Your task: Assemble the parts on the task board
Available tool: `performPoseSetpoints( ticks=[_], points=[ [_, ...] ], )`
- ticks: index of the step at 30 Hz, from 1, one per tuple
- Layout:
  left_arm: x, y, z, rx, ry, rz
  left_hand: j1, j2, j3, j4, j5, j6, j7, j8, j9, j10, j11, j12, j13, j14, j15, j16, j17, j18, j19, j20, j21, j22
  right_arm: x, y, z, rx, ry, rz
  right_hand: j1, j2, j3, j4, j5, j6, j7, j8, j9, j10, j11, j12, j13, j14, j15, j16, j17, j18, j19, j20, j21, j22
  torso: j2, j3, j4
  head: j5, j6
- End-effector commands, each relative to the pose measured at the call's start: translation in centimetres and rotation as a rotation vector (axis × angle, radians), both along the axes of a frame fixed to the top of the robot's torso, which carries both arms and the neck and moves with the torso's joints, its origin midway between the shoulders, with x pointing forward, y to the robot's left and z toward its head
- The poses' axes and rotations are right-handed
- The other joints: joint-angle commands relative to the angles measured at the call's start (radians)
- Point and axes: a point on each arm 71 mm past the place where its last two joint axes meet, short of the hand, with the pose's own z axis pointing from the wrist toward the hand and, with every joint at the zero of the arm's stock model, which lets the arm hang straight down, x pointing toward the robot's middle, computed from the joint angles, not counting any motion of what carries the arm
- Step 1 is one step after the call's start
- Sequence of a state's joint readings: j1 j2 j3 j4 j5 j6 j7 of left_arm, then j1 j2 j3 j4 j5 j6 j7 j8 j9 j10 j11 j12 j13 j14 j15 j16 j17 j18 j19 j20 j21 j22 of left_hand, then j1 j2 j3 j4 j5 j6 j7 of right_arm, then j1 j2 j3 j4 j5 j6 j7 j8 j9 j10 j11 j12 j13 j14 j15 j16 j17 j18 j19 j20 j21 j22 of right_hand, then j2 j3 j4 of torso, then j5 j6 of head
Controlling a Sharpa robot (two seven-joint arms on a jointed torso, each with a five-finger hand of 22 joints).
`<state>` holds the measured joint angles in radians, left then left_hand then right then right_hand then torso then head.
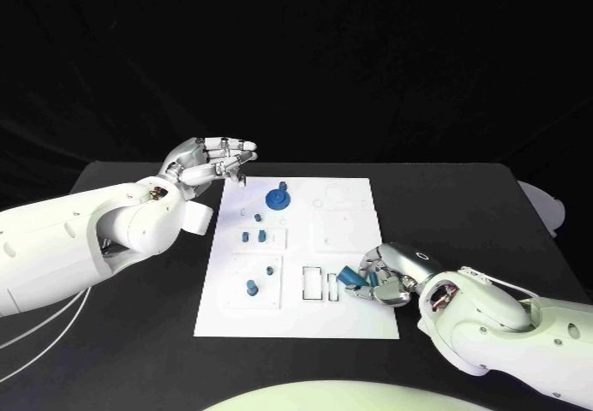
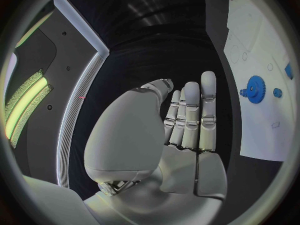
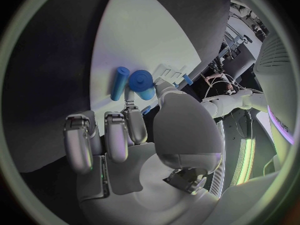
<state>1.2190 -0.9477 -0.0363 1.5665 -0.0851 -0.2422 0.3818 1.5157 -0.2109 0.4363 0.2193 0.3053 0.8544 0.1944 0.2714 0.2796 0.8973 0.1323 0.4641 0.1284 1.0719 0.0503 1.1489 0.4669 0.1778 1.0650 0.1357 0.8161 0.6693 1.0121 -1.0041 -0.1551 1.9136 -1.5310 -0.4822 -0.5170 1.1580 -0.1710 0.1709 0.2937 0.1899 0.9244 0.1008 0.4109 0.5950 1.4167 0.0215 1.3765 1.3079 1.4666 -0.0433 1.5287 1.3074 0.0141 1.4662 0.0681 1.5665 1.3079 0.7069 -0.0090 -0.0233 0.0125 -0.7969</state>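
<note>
Right hand (image 1: 386, 278) low over the white rectangular task board's (image 1: 352, 321) near right edge — fingers (image 3: 116, 135) closing around a short blue plastic cylinder (image 3: 143, 84). Left hand (image 1: 207, 163) raised beyond the far left corner — fingers partly curled, holding nothing.

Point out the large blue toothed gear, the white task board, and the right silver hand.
large blue toothed gear (image 1: 279, 199), head view, its round face.
white task board (image 1: 346, 321), head view, bare near corner.
right silver hand (image 1: 386, 276), head view, its back.

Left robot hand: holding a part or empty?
Empty. The left robot hand has partly curled fingers with nothing between them, raised beside the task board.
</note>
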Motion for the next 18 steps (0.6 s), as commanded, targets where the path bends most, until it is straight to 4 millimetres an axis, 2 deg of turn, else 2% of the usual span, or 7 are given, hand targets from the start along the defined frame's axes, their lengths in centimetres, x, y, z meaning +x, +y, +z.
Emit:
performPoseSetpoints(
  ticks=[1, 13, 14, 18],
  points=[
    [-0.1, -0.2, 0.1, -0.013, -0.001, -0.018, -0.002, -0.007, 0.005, 0.001, 0.003, 0.001, 0.006, -0.006, -0.001, -0.007, 0.002, 0.003, -0.001, -0.007, 0.002, 0.007, -0.001, 0.007, -0.006, -0.001, -0.006, -0.001, 0.0, 0.1, -0.6, -0.043, 0.020, 0.008, 0.009, 0.008, -0.007, -0.002, 0.009, 0.004, -0.006, 0.004, -0.002, 0.004, -0.003, 0.004, 0.050, 0.083, -0.005, 0.006, 0.151, -0.014, 0.105, -0.009, 0.004, 0.263, 0.000, 0.0003, 0.0004, 0.004, -0.003],
    [-0.1, -0.1, 0.1, -0.012, 0.001, -0.017, -0.005, -0.007, 0.006, 0.002, 0.003, 0.002, 0.006, -0.005, -0.001, -0.007, 0.002, 0.004, -0.002, -0.007, 0.002, 0.008, -0.003, 0.007, -0.006, -0.001, -0.006, -0.001, -0.3, 0.7, -0.5, -0.005, -0.008, 0.008, 0.083, 0.041, 0.005, -0.007, 0.032, 0.020, -0.015, 0.015, 0.004, 0.016, -0.011, 0.015, 0.067, 0.084, -0.011, 0.009, 0.157, -0.014, 0.105, -0.015, 0.004, 0.263, -0.001, 0.0011, -0.0010, 0.006, -0.005],
    [-0.1, -0.1, 0.1, -0.012, 0.001, -0.017, -0.005, -0.007, 0.006, 0.002, 0.003, 0.002, 0.006, -0.005, -0.001, -0.007, 0.002, 0.004, -0.002, -0.007, 0.002, 0.008, -0.003, 0.007, -0.006, -0.001, -0.006, -0.001, -0.4, 0.7, -0.4, 0.004, -0.015, 0.006, 0.104, 0.054, 0.018, -0.010, 0.022, 0.028, -0.019, 0.018, 0.005, 0.022, -0.014, 0.020, 0.073, 0.085, -0.014, 0.009, 0.160, -0.014, 0.105, -0.017, 0.004, 0.263, -0.001, 0.0014, -0.0012, 0.006, -0.005],
    [-0.1, -0.1, 0.1, -0.011, 0.001, -0.015, -0.005, -0.007, 0.006, 0.002, 0.003, 0.002, 0.006, -0.005, -0.001, -0.007, 0.002, 0.004, -0.002, -0.007, 0.002, 0.008, -0.003, 0.007, -0.006, -0.001, -0.006, -0.001, -0.7, 0.8, 0.3, 0.047, -0.041, -0.001, 0.122, 0.069, 0.033, -0.005, 0.024, 0.042, -0.026, 0.022, 0.005, 0.035, -0.021, 0.035, 0.090, 0.085, -0.019, 0.011, 0.164, -0.014, 0.105, -0.021, 0.004, 0.263, -0.002, 0.0017, -0.0027, 0.008, -0.003]
  ],
)
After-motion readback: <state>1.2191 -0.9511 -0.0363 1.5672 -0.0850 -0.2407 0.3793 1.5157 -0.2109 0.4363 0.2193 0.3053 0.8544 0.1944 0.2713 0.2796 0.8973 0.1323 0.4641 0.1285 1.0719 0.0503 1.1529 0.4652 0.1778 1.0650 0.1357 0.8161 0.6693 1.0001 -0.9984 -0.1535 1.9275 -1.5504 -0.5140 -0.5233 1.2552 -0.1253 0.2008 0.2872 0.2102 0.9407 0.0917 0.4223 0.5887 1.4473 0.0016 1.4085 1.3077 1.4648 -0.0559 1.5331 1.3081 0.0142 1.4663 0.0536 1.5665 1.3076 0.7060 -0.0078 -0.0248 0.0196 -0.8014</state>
